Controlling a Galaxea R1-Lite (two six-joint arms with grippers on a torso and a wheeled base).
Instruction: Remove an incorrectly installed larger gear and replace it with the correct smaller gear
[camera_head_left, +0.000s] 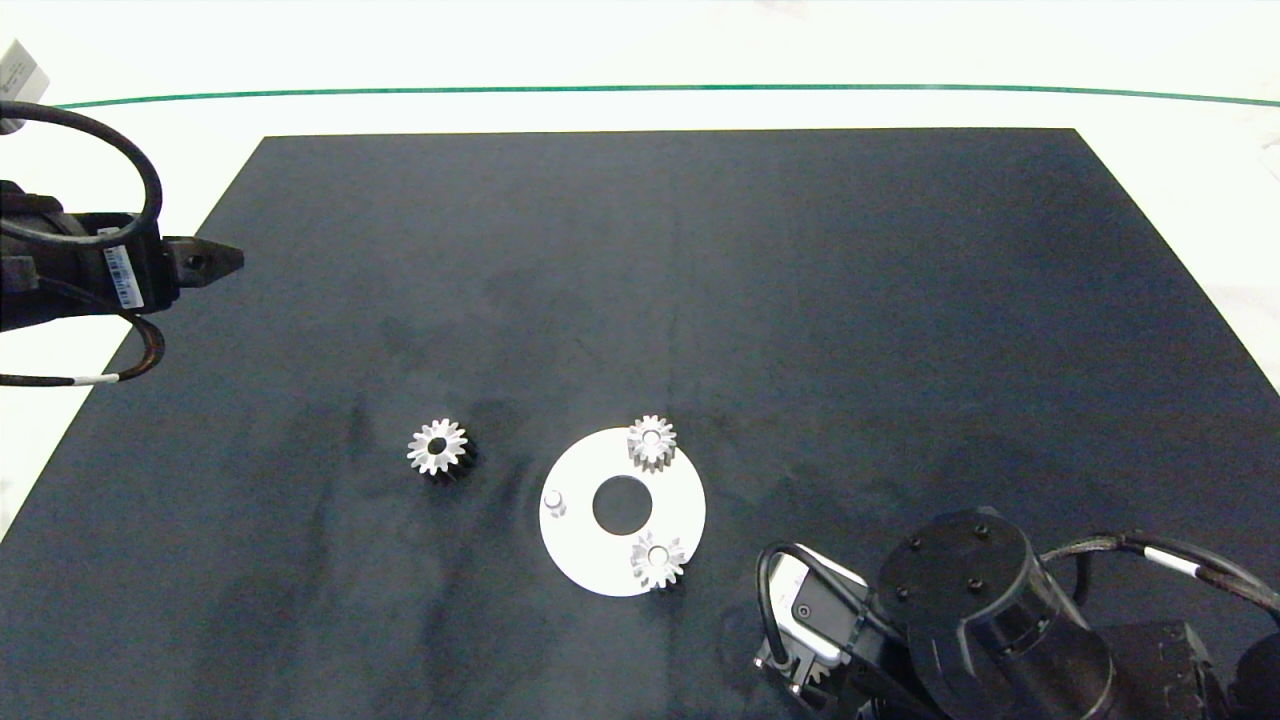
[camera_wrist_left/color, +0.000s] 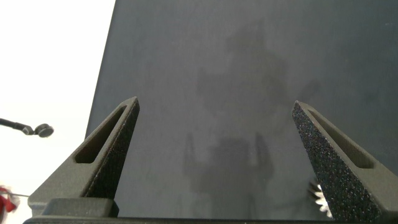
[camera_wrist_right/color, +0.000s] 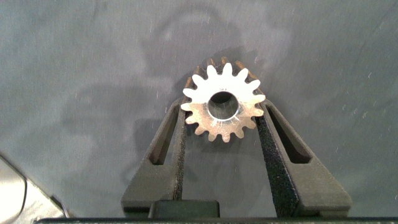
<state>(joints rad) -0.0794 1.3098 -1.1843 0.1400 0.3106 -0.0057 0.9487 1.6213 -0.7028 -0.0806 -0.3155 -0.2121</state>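
Right tool (camera_wrist_right/color: 224, 109): fingers closed on the flanks of the larger gear (camera_wrist_right/color: 222, 102), bore facing the camera, low over the desk's near edge toward its right corner. Advised: lower flat, release only on contact, clear of the white disc (camera_head_left: 600, 560). The disc's bare peg (camera_head_left: 553, 500) faces the smaller gear (camera_head_left: 438, 447), which lies left of the disc. Left tool (camera_wrist_left/color: 214, 106): spread wide, empty, at the left edge.

No legible text; only an unreadable barcode sticker (camera_head_left: 122, 276) on the left arm (camera_head_left: 60, 270).
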